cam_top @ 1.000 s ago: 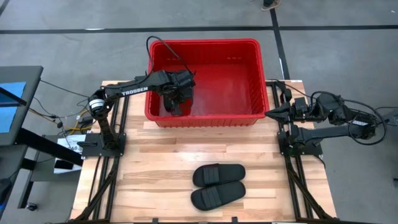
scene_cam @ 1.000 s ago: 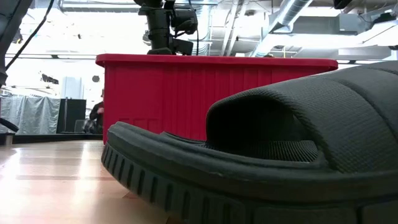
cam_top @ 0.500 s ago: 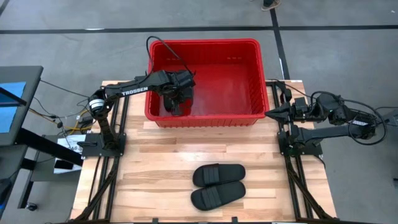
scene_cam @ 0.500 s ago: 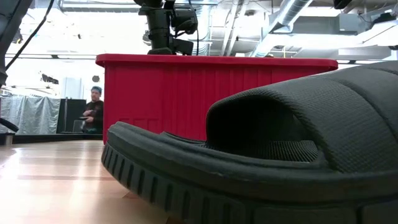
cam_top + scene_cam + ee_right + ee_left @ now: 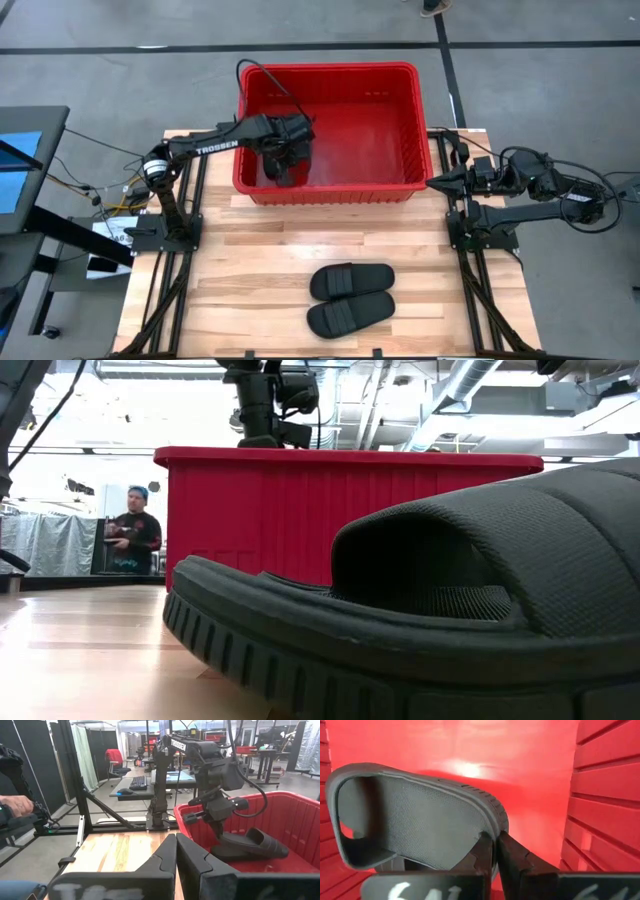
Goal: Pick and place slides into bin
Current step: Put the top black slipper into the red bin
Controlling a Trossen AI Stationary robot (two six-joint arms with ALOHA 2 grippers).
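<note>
Unchanged on the table; left gripper [image 5: 495,851] clamped on slide [image 5: 415,815] inside red bin [image 5: 400,185]; right gripper [image 5: 176,851] parked, fingers together.

Both arms are dark, jointed tubes. The left arm [image 5: 215,142] carries white "TROSSEN" lettering along its link and a black cable looping above the bin [image 5: 400,190]. The right arm [image 5: 530,190] trails black cables beside the bin.
</note>
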